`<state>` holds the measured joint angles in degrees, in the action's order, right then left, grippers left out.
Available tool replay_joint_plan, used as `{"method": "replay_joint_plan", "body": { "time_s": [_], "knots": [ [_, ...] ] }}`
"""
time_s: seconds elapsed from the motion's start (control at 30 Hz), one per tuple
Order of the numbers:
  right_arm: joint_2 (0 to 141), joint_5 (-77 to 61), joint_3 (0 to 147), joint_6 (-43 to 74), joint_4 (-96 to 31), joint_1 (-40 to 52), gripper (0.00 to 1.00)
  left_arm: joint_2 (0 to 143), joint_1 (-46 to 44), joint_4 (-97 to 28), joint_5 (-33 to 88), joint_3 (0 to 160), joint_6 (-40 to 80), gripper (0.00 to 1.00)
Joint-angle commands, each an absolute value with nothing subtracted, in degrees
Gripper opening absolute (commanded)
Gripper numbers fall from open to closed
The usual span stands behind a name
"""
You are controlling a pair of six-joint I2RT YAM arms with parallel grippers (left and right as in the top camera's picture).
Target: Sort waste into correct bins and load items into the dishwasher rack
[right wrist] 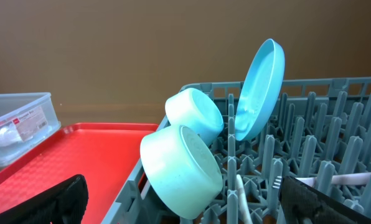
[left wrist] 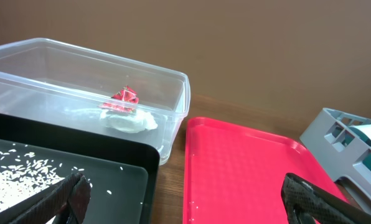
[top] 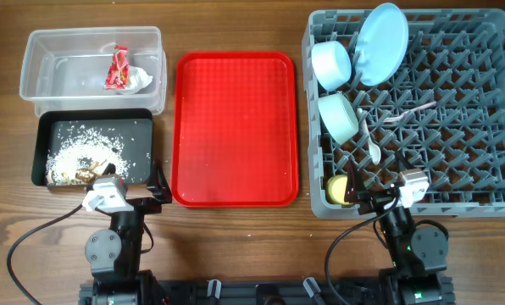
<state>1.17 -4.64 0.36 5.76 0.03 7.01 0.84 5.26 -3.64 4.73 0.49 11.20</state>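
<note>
A red snack wrapper [top: 117, 68] and white tissue [top: 139, 81] lie in the clear tub [top: 41, 51]. Rice and brown scraps [top: 76, 161] cover the black tray [top: 144, 125]. In the grey dishwasher rack [top: 464, 144] stand the pale blue plate [top: 381, 42], blue bowl [top: 330, 63] and mint bowl [top: 339, 117]. The white spoon [top: 373, 146], fork [top: 409, 113] and yellow cup [top: 337, 188] are there too. My left gripper [left wrist: 182, 199] is open, straddling the black tray's near right corner. My right gripper [right wrist: 185, 199] is open before the mint bowl [right wrist: 179, 168], holding nothing.
The flat red serving tray [top: 235, 127] lies between the bins and the rack, with a few white grains on it. Bare wooden table runs along the front edge around both arm bases.
</note>
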Motion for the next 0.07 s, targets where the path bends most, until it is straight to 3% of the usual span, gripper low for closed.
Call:
{"method": "replay_joint_plan", "body": {
  "time_s": [0.0, 0.03],
  "knots": [
    [1.0, -3.9, 0.3, 6.2, 0.2, 6.7, 1.00, 0.5, 5.4, -4.1, 4.2, 0.3, 10.7, 1.00],
    [1.0, -3.9, 0.3, 6.2, 0.2, 6.7, 1.00, 0.5, 5.4, -4.1, 4.2, 0.3, 10.7, 1.00]
  ]
}}
